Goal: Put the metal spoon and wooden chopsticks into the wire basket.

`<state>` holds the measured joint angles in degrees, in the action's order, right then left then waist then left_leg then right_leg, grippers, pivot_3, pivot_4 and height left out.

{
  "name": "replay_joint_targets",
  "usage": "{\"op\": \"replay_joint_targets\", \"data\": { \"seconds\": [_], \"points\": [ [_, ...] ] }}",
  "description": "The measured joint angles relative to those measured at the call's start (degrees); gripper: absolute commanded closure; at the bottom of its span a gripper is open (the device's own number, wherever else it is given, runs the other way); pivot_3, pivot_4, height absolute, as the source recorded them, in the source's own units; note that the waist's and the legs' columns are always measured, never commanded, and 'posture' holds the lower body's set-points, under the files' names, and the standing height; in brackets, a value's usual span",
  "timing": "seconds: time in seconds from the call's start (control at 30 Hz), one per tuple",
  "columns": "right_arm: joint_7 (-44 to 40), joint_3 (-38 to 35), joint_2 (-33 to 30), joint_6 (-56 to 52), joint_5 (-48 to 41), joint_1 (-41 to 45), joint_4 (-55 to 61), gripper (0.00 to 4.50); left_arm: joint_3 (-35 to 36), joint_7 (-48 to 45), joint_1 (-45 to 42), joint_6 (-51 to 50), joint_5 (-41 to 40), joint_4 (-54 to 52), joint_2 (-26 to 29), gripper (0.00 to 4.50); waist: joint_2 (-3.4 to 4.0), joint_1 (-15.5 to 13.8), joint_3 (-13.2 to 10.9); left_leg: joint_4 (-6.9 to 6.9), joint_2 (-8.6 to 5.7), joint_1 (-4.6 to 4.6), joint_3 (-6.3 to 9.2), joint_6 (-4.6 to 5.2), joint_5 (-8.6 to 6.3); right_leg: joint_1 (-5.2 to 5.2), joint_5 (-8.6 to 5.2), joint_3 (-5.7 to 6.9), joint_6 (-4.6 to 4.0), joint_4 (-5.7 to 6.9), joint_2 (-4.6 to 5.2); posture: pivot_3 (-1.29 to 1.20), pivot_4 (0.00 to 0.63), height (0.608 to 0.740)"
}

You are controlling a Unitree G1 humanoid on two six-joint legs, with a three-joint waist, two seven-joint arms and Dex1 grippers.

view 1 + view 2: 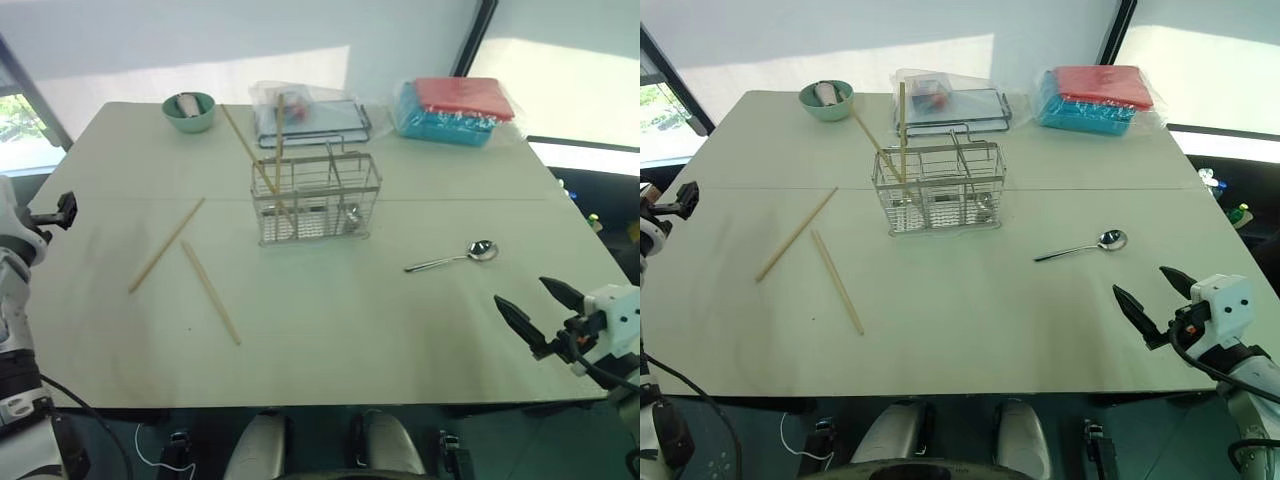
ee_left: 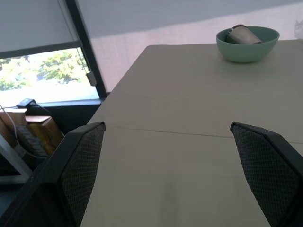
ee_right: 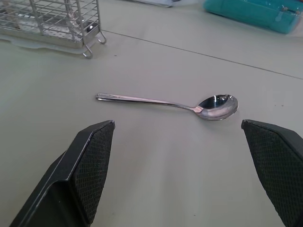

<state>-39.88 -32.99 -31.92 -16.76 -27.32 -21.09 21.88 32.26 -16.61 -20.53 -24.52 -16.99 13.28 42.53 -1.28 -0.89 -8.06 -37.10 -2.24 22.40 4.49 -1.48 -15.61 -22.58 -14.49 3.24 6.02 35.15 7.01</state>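
At the left edge of the desk (image 1: 330, 330) the left end effector (image 2: 180, 175) hangs with its two black fingers spread wide and nothing between them, over bare desk surface. Beyond it, near the far left corner, sits a small green bowl (image 1: 189, 111) with a small metal cup inside. Two wooden chopsticks (image 1: 166, 245) lie flat on the left half of the desk, one slanting up to the right and the other (image 1: 210, 292) slanting down to the right, their far ends close together but apart. Toward the middle stands the wire basket (image 1: 316, 198), upright, with two more pale sticks (image 1: 257, 158) leaning in its left compartment and poking out above the rim. Behind the basket rests a flat tray wrapped in clear plastic (image 1: 305, 115). Right of the basket, well apart from it, the metal spoon (image 1: 452, 258) lies on the desk with its bowl to the right and its handle pointing back toward the basket. At the far right corner sits a teal and red packet (image 1: 456, 110) in clear wrap. Near the front right edge, the right end effector (image 1: 538, 308) hovers above the desk, fingers fully apart and empty, with the spoon lying ahead of it.
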Motion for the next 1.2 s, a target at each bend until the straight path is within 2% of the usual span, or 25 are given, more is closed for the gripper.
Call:
{"op": "replay_joint_targets", "data": {
  "seconds": [0.5, 0.7, 0.87, 1.03, 1.13, 1.2],
  "points": [
    [-0.64, 1.22, -0.49, 2.3, 0.23, 1.94, -3.04, 0.07, -0.01, -0.82, -0.03, -0.02, -0.01, 0.0, 0.0, 0.0, -0.01, 0.04, 0.01, -0.01, 0.0, 0.0, 0.0, 0.01, 0.01, 0.0, 0.0, 0.0, 0.0, 0.01, -0.01, 0.0, 0.15, 0.667],
    [-2.57, 1.49, -3.93, 3.35, 1.77, 4.21, -6.26, 0.07, -0.36, -2.56, -0.03, -0.22, -0.76, -1.46, 0.0, 0.0, -0.04, 0.07, 0.02, -0.02, -0.01, -0.01, -0.01, 0.01, 0.01, 0.02, 0.0, 0.0, 0.0, 0.0, -0.01, 0.0, 0.15, 0.667],
    [-6.16, 1.9, -10.9, 3.59, 1.94, 10.42, -9.87, 0.07, -2.74, -8.19, -0.05, -1.62, -4.1, -6.9, -0.02, 0.0, -0.02, 0.1, 0.01, -0.03, 0.0, 0.0, -0.04, 0.02, 0.01, 0.03, 0.0, 0.0, -0.01, 0.01, -0.01, 0.0, 0.15, 0.667],
    [-12.76, 7.58, -18.06, 5.36, 3.3, 20.98, -14.91, 0.07, -8.98, -18.44, -2.32, -7.05, -11.31, -15.47, 0.93, 0.0, 0.06, 0.15, -0.04, -0.09, -0.03, 0.0, -0.1, 0.03, 0.02, 0.05, 0.0, 0.0, -0.03, 0.0, 0.01, 0.0, 0.15, 0.667],
    [-20.59, 14.99, -23.01, 7.17, 4.89, 32.32, -20.54, 0.07, -16.18, -26.44, -5.36, -11.05, -15.0, -20.93, 2.86, 0.0, 0.27, 0.32, -0.2, -0.11, -0.04, 0.03, -0.16, 0.04, 0.03, 0.04, 0.01, 0.01, -0.04, -0.06, -0.04, 0.0, 0.15, 0.667],
    [-27.66, 22.19, -24.77, 10.06, 7.33, 43.71, -25.97, 0.07, -22.77, -32.3, -8.9, -12.41, -16.48, -24.56, 3.2, 0.0, 0.37, 0.46, -0.27, -0.12, -0.04, -0.04, -0.2, 0.04, 0.03, 0.13, 0.01, 0.0, -0.03, -0.06, -0.1, 0.0, 0.15, 0.667]
  ]
}}
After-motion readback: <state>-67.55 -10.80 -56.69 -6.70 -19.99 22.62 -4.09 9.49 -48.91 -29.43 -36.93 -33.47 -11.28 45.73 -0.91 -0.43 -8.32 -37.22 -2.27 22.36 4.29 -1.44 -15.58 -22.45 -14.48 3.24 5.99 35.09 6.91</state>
